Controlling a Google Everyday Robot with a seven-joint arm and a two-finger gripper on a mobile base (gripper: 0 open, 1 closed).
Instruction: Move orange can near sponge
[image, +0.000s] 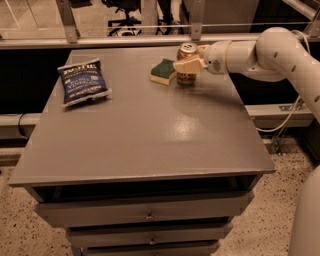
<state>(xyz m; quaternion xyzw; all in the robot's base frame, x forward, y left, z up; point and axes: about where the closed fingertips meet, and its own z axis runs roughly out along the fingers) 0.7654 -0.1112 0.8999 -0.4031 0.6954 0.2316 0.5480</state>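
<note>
The orange can (186, 75) stands upright on the grey table (150, 125) at the far right, its silver top showing. The sponge (163, 71), dark green on top with a pale yellow base, lies just left of the can, almost touching it. My gripper (189, 64) reaches in from the right on a white arm and is opening around the can's upper part, one pale finger (186, 65) across its front. The can's base appears to rest on the table.
A blue chip bag (82, 82) lies at the table's far left. Drawers (145, 215) sit below the front edge. A metal rail (125, 40) runs behind the table. My white arm (280, 55) spans the right side.
</note>
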